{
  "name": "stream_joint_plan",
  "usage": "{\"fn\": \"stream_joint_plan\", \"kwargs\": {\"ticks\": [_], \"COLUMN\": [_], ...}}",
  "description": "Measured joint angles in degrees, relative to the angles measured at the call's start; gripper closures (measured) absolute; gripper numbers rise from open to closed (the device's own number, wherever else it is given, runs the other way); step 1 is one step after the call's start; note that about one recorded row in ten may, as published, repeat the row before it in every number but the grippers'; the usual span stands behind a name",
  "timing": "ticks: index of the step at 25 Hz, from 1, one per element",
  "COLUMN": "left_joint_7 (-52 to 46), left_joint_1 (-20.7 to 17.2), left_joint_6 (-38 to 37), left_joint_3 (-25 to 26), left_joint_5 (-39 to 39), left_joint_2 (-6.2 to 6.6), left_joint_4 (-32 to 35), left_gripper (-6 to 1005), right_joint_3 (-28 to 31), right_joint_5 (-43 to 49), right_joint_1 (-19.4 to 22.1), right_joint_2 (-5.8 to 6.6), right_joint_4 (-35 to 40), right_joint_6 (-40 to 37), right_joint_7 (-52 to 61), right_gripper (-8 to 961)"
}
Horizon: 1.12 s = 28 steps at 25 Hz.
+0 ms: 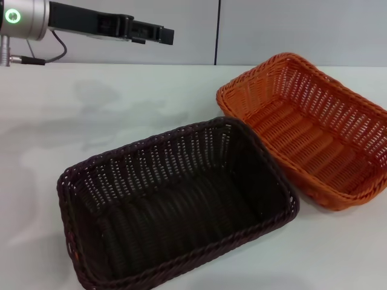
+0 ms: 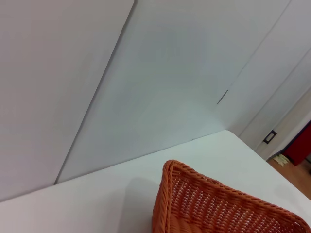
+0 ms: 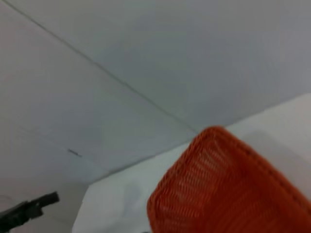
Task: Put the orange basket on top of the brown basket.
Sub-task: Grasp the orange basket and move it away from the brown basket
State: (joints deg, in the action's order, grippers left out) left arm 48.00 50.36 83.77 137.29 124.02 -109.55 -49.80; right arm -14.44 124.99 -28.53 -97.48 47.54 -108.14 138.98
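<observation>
Nothing is gripped yet: the orange basket (image 1: 308,130) sits on the tabletop (image 1: 121,103) touching the brown basket (image 1: 175,208). The left pincer (image 1: 163,35) hangs high, far back; I cannot tell its spread. Next, reach for the orange rim.

Office or lab, white table (image 1: 151,96), panelled wall (image 2: 160,73)

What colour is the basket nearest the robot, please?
The brown basket is very dark brown, almost black, in an openwork weave; the head view shows it best.

Orange basket (image 1: 308,130) sits upright, seemingly touching the brown basket (image 1: 175,202).
</observation>
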Motion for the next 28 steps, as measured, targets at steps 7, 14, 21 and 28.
{"fn": "stream_joint_plan", "kwargs": {"ticks": [7, 14, 21, 28], "left_joint_7": [-0.9, -1.0, -1.0, -2.7], "left_joint_1": [0.5, 1.5, 3.7, 5.0], "left_joint_6": [1.3, 0.5, -0.3, 0.4], "left_joint_3": [0.0, -0.1, -0.5, -0.8], "left_joint_5": [-1.9, -3.0, -2.9, -2.7], "left_joint_2": [2.12, 3.04, 3.31, 3.45], "left_joint_4": [-0.2, 0.5, 1.3, 0.9], "left_gripper": [157, 157, 158, 158], "right_joint_3": [-1.3, -2.2, -3.3, -4.6], "right_joint_5": [4.0, 8.7, 9.1, 9.1], "right_joint_1": [-0.2, 0.5, 0.8, 0.5], "right_joint_2": [0.34, -1.5, -3.78, -6.85], "right_joint_4": [-0.6, -5.7, -10.2, -10.4], "right_joint_6": [-3.2, 2.4, 7.4, 10.8], "right_joint_7": [5.2, 6.0, 5.7, 4.1], "right_gripper": [202, 204, 205, 206]}}
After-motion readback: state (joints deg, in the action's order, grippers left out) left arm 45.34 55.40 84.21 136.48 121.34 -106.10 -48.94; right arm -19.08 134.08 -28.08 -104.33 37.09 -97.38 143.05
